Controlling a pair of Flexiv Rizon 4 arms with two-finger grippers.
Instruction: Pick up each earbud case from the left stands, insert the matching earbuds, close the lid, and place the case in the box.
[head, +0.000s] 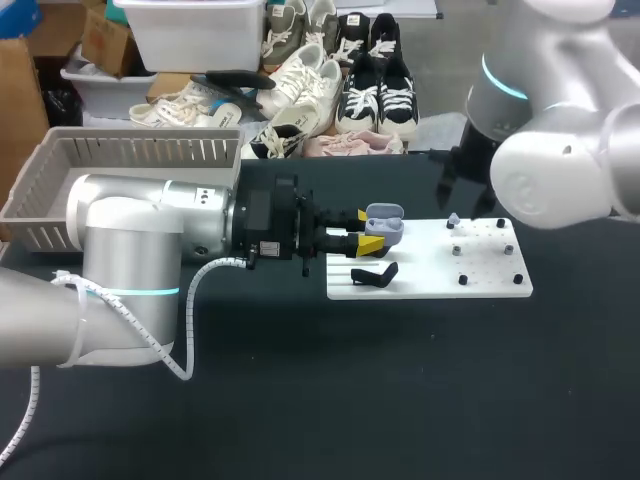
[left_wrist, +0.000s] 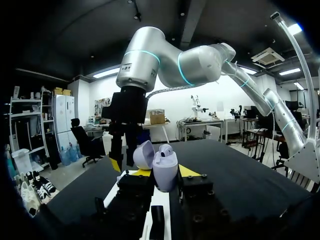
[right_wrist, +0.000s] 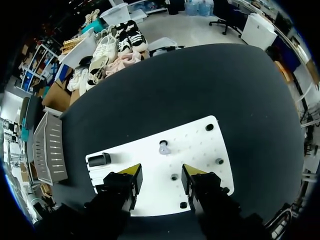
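Note:
A lavender earbud case (head: 385, 224) with its lid open is held upright over the left end of the white board (head: 480, 282); my left gripper (head: 368, 236) is shut on it. In the left wrist view the case (left_wrist: 165, 171) sits between the yellow tips with its lid (left_wrist: 143, 154) swung back. A small lavender earbud (right_wrist: 164, 148) rests on the board (right_wrist: 200, 145), just ahead of my right gripper (right_wrist: 161, 174), whose fingers stand apart with nothing between them. The same earbud (head: 453, 221) lies under my right gripper (head: 466, 203) in the head view. From the left wrist, that gripper (left_wrist: 123, 161) hangs just beyond the case.
A black stand (head: 375, 273) sits on the board's left end, below the held case. Several small black pegs (right_wrist: 219, 161) stick up from the board's right half. A grey slatted basket (head: 130, 160) stands at the table's back left.

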